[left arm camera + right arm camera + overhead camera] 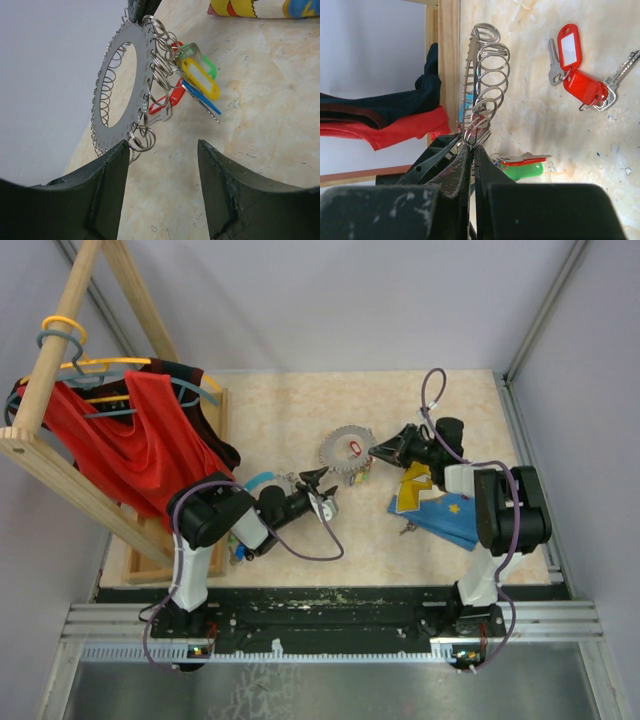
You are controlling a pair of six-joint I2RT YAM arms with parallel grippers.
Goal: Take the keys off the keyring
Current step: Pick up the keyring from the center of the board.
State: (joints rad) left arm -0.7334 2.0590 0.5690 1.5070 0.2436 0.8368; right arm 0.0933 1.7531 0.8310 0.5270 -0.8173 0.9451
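Though one keyring (116,136), two loose keys (582,85)

We noted keyring (142,70): flat grey disc, silver loops all round, held tilted in the air, rim pinched in right gripper (472,146), just ahead of open left gripper (162,150). Keys (199,80), with red, green, yellow and blue tags, hung bunched off its loops. Two red-tagged keys (576,70) lay beyond right fingertips, apart from ring.

R gripper (472,148) tight on keyring (469,80) edge; red-tag keys (584,86) loose on table (535,115).
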